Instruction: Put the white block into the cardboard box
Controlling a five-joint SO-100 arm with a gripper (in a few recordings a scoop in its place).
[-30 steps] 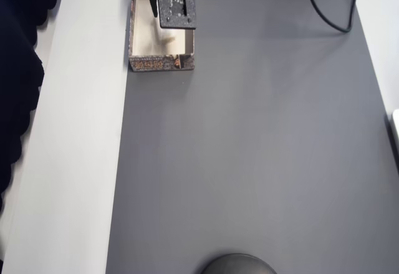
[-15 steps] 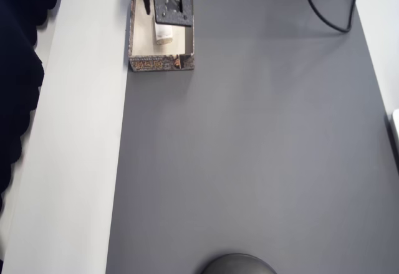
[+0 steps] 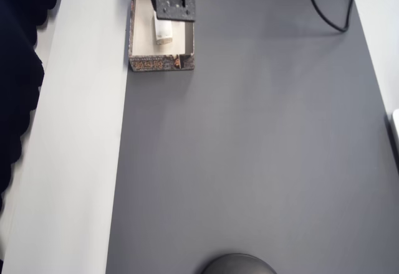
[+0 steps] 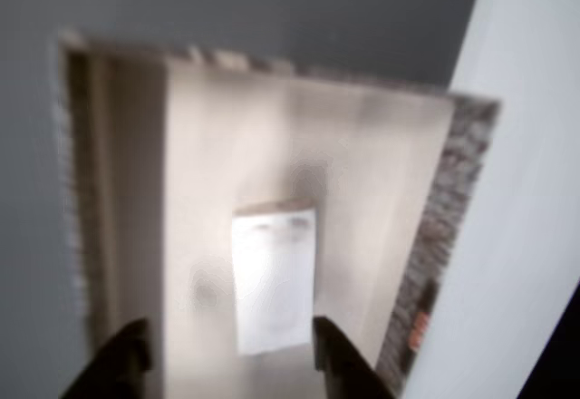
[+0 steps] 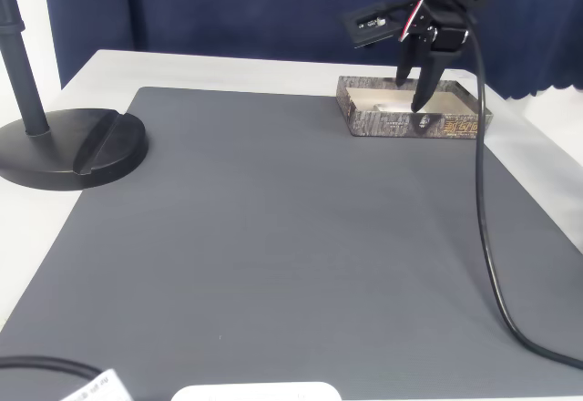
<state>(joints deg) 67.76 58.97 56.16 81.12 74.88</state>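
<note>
Grey matting covers most of the white counter in the overhead view, with the box at the mat's far left corner; the hand hangs over it, and the block lies on the box floor just below the hand, free of it. From the wrist view, the hand is open, its two dark fingertips spread either side of the block, which lies flat inside the box between them and apart from both. Seen from the fixed view, the hand points down into the box, fingers parted, and a black cable trails from the arm across the mat.
</note>
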